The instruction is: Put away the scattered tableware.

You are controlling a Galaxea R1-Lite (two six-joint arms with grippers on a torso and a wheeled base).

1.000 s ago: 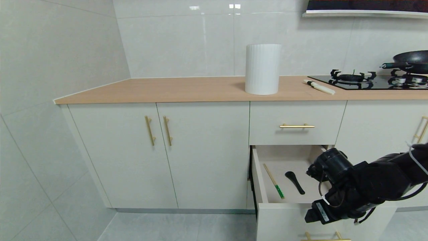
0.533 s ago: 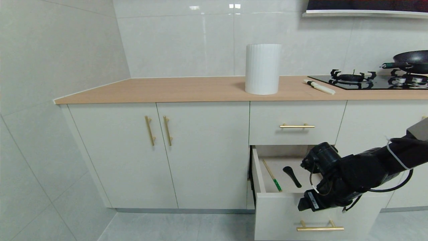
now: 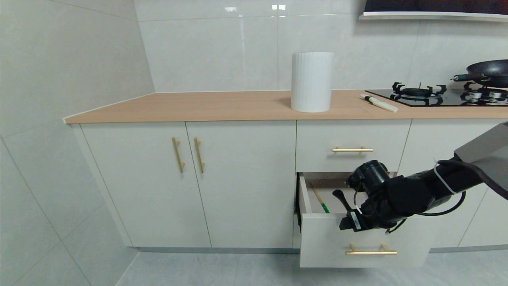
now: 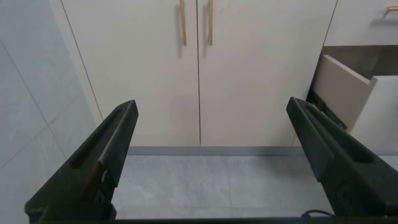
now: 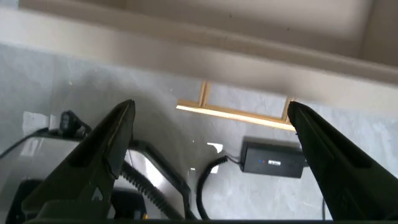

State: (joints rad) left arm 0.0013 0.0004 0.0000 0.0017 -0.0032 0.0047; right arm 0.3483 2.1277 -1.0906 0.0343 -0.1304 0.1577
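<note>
Drawer (image 3: 357,242) has slid partly shut under our right gripper (image 5: 211,162), fingers spread wide and empty, chopsticks (image 3: 320,200) and black spoon (image 3: 340,198) inside, yet a utensil (image 3: 379,103) on the tabletop (image 3: 198,107) risks being left out if we close fully.

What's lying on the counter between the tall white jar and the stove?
A pale stick-like utensil lies there, between the white jar and the stove, seen in the head view.
</note>
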